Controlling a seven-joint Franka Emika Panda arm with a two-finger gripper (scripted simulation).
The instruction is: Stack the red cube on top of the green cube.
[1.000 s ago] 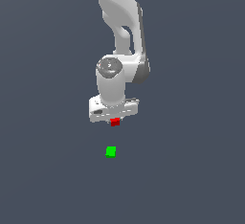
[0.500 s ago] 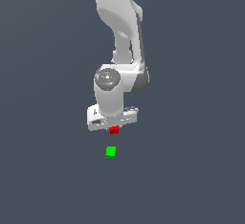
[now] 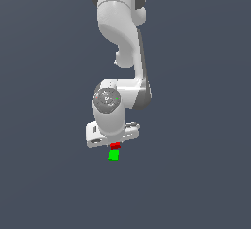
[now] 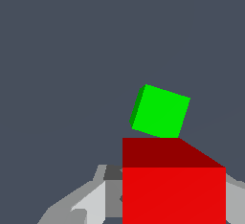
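The red cube [image 3: 115, 146] is held in the closed jaws of the gripper [image 3: 114, 145], off the bench [image 3: 196, 184] and still short of the green cube [image 3: 113, 155]. Pick-up is done; moving over the green cube, lowering and release remain. In the wrist view the green cube [image 4: 160, 111] sits turned relative to the red cube [image 4: 173, 184], so edges are judged unaligned. Open room all round.

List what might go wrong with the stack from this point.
1. In the wrist view the green cube looks rotated relative to the red cube, so their faces may not square up; a release could leave the red one overhanging or sliding off.
2. In the exterior view the red cube sits almost against the green cube; descending off-centre could nudge the green one aside.
3. The gripper hides the contact, so alignment is hard to confirm.
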